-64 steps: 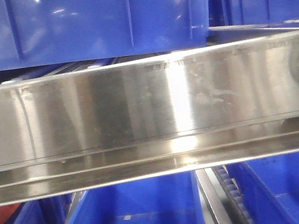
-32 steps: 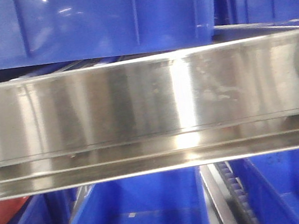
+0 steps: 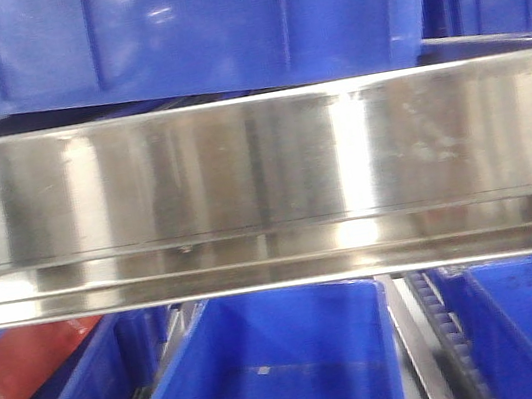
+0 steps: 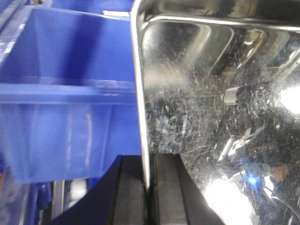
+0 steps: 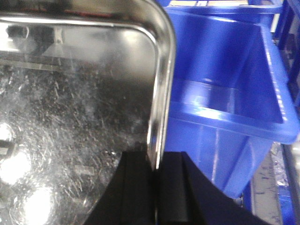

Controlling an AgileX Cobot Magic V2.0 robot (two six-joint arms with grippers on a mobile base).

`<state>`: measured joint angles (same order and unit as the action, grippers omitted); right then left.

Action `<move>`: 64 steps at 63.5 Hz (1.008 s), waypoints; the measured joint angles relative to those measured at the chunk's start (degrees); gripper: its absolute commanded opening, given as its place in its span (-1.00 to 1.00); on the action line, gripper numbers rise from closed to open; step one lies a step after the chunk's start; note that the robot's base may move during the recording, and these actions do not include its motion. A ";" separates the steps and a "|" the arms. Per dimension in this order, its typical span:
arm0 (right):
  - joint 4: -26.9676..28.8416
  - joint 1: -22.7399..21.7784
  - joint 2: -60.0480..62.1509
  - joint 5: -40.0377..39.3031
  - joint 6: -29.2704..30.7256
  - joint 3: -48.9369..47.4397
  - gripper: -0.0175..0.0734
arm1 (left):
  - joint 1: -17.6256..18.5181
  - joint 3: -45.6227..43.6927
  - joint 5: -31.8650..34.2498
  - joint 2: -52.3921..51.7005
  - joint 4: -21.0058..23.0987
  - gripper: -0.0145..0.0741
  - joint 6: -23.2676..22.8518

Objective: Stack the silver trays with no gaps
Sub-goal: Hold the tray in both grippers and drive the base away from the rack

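Note:
One silver tray (image 4: 211,117) fills the right of the left wrist view, its scratched shiny floor facing the camera. My left gripper (image 4: 149,187) is shut on its left rim, black fingers (image 4: 129,192) on either side of the thin edge. In the right wrist view the same silver tray (image 5: 70,103) fills the left side. My right gripper (image 5: 154,187) is shut on its right rim near the rounded corner. The tray hangs between both grippers above blue bins. No tray shows in the front view.
A broad flat steel rail (image 3: 261,170) crosses the front view. Blue plastic bins stand above it (image 3: 198,28) and below it (image 3: 273,370). A red object (image 3: 21,375) lies at lower left. More blue bins sit beside the tray (image 4: 61,117) (image 5: 225,93).
In the front view the rail and bins have slid rightward. The screw at the rail's right end has left the picture. The red object at lower left shows more.

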<state>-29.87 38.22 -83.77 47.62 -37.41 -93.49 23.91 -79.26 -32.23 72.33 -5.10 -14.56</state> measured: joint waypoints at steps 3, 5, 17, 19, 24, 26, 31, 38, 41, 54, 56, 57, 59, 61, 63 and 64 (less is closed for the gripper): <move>0.00 0.00 0.00 0.00 0.00 0.00 -0.77 | 0.00 0.00 0.00 0.00 0.00 -0.72 0.00; 0.00 0.00 0.00 0.00 0.00 0.00 -0.77 | 0.00 0.00 0.00 0.00 0.00 -0.72 0.00; 0.00 0.00 0.00 0.00 0.00 0.00 -0.77 | 0.00 0.00 0.00 0.00 0.00 -0.72 0.00; 0.00 0.00 0.00 0.00 0.00 0.00 -0.77 | 0.00 0.00 0.00 0.00 0.00 -0.72 0.00; 0.00 0.00 0.00 0.00 0.00 0.00 -0.77 | 0.00 0.00 0.00 0.00 0.00 -0.72 0.00; 0.00 0.00 0.00 0.00 0.00 0.00 -0.77 | 0.00 0.00 0.00 0.00 0.03 -0.72 0.00; 0.00 0.00 0.00 0.00 0.00 0.00 -0.77 | 0.00 0.00 0.00 0.00 0.13 -0.72 0.00; 0.00 0.00 0.00 0.00 0.00 0.00 -0.77 | 0.00 0.00 0.00 0.00 0.13 -0.72 0.00; 0.00 0.00 0.00 0.00 0.00 0.00 -0.77 | 0.00 0.00 0.00 0.00 0.13 -0.72 0.00; 0.00 0.00 0.00 0.00 0.00 0.00 -0.77 | 0.00 0.00 0.00 0.00 0.13 -0.72 0.00; 0.00 0.00 0.00 0.00 0.00 0.00 -0.77 | 0.00 0.00 0.00 0.00 0.13 -0.72 0.00; 0.00 0.00 0.00 0.00 0.00 0.00 -0.77 | 0.00 0.00 0.00 0.00 0.13 -0.72 0.00; 0.00 0.00 0.00 0.00 0.00 0.00 -0.77 | 0.00 0.00 0.00 0.00 0.13 -0.72 0.00; 0.00 0.00 0.00 0.00 0.00 0.00 -0.77 | 0.00 0.00 0.00 0.00 0.13 -0.72 0.00; 0.00 0.00 0.00 0.00 0.00 0.00 -0.77 | 0.00 0.00 0.00 0.00 0.13 -0.72 0.00; 0.00 0.00 0.00 0.00 0.00 0.00 -0.77 | 0.00 0.00 0.00 0.00 0.13 -0.72 0.00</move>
<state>-29.87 38.22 -83.77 47.62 -37.41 -93.49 23.91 -79.26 -32.23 72.33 -4.97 -14.56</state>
